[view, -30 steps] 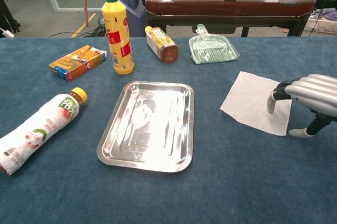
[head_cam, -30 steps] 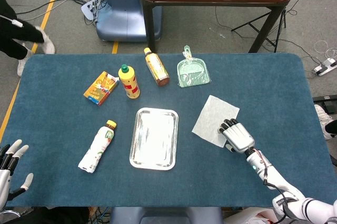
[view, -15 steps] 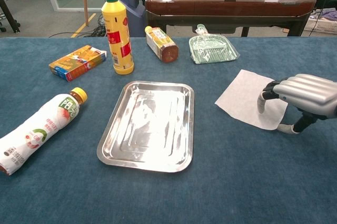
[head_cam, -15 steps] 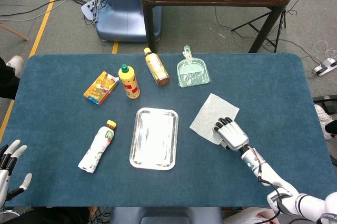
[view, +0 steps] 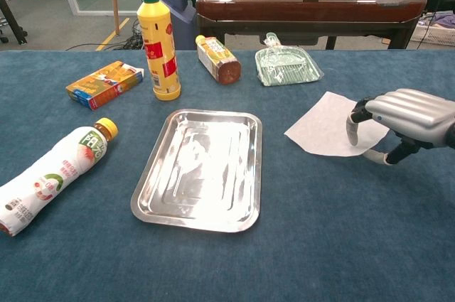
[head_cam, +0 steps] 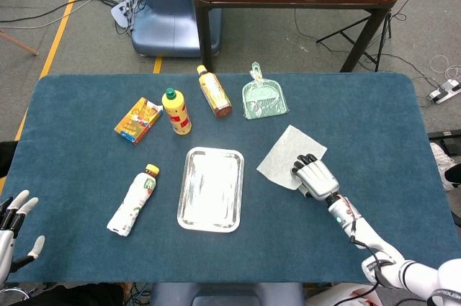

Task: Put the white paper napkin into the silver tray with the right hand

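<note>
- Head view puts the white paper napkin right of centre on the blue table, with the right hand lying over its lower right corner.
- In the chest view, at the right edge, the fingers curl down onto the sheet with the thumb low beside the paper's near edge. Whether paper is truly pinched between them I cannot tell; the hand looks to be starting to lift the corner.
- My reading is that the hand sits on the corner farthest from the tray because a flat sheet gives no edge to grip from above, so it has to be pressed and bunched.
- The silver tray lies at frame centre, apart from the napkin, and has nothing in it.
- The left hand rests at the lower left corner of the head view, fingers spread, holding nothing.
- Upper frame: an upright yellow bottle, a brown bottle on its side, an orange box and a green dustpan with nothing in its scoop.
- A white drink bottle lies left of the tray.
</note>
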